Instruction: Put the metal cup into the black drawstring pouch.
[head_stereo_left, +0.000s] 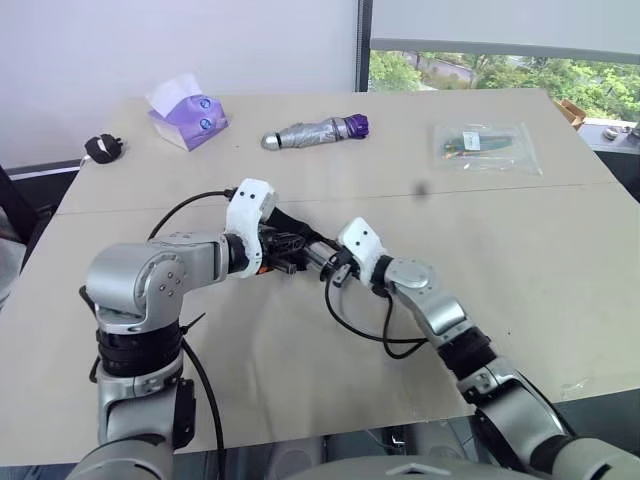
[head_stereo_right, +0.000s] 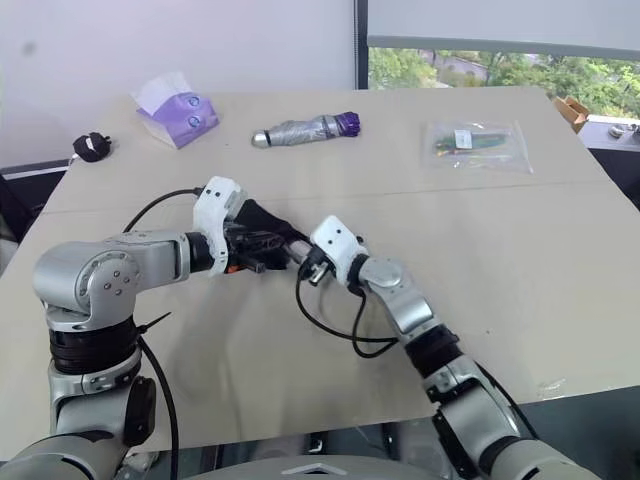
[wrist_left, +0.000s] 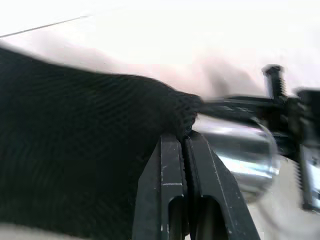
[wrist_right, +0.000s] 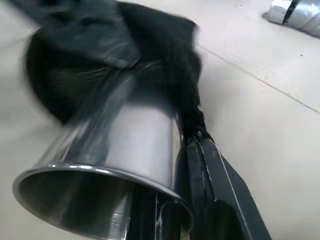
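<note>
The black drawstring pouch (head_stereo_left: 288, 221) lies on the table's middle, and my left gripper (wrist_left: 182, 142) is shut on the edge of its mesh fabric. The metal cup (wrist_right: 120, 150), a shiny steel cylinder, lies on its side with its open rim toward the right wrist camera. Its far end sits in the pouch's (wrist_right: 75, 75) mouth. My right gripper (head_stereo_left: 322, 258) is shut on the cup's wall near the rim, with one finger (wrist_right: 215, 190) along the outside. In the left wrist view the cup (wrist_left: 235, 150) shows just beyond the pinched fabric. The two grippers meet tip to tip.
At the table's far side lie a folded silver umbrella with a purple end (head_stereo_left: 315, 131), a purple tissue pack (head_stereo_left: 188, 118), a black plug (head_stereo_left: 103, 148) and a clear plastic bag (head_stereo_left: 487, 145). Black cables hang from both wrists.
</note>
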